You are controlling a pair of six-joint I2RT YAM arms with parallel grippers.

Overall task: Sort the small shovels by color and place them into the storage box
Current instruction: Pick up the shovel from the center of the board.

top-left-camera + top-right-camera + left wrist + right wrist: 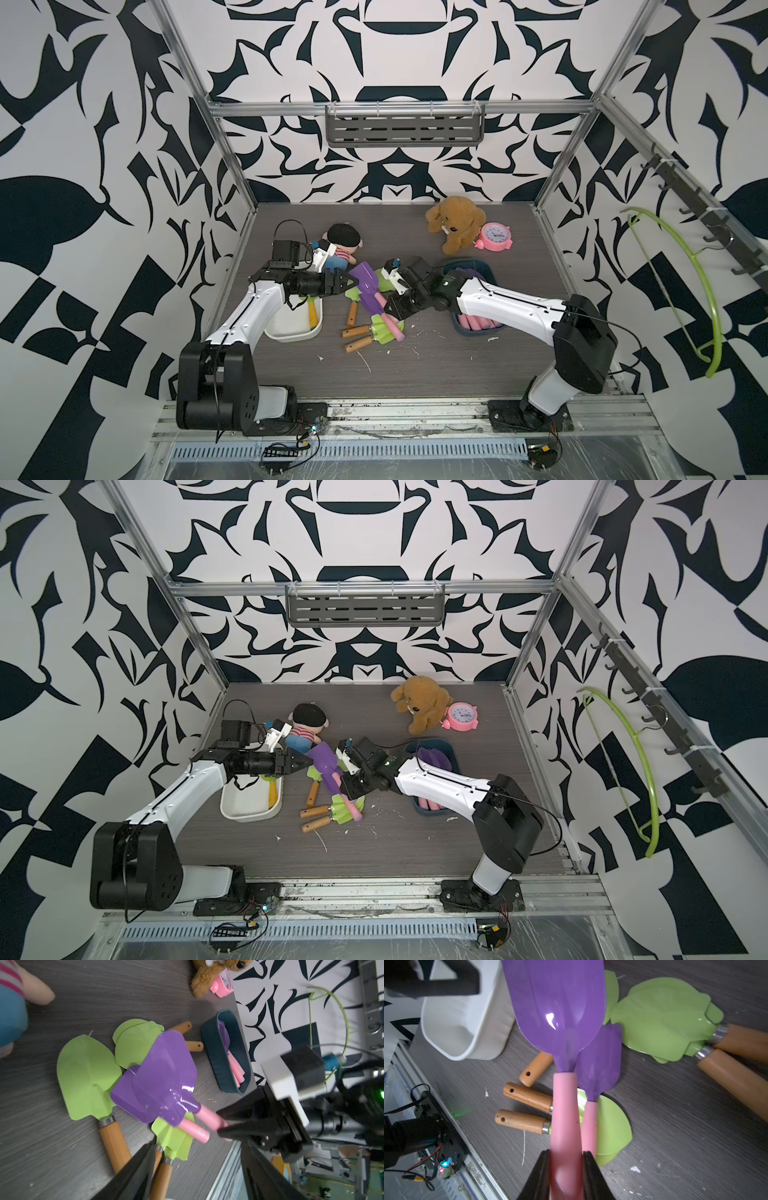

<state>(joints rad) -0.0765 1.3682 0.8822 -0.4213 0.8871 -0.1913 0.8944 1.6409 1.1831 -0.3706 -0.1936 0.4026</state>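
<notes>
My right gripper (566, 1155) is shut on the pink handle of a purple shovel (558, 1001), which hangs just above the pile (365, 280). A second purple shovel (600, 1059) lies under it on several green shovels (384, 330) with wooden handles (87, 1076). At the lifted blade's tip, my left gripper (351, 284) stands open and holds nothing (197, 1142). The white box (291, 330) under the left arm holds a yellow-handled shovel (312, 313). The dark blue box (220, 1064) holds purple shovels with pink handles (473, 322).
A doll (338, 245) lies behind the left gripper. A brown teddy bear (455, 222) and a pink alarm clock (494, 237) sit at the back right. A green hanger (673, 282) hangs on the right wall. White crumbs dot the table's front.
</notes>
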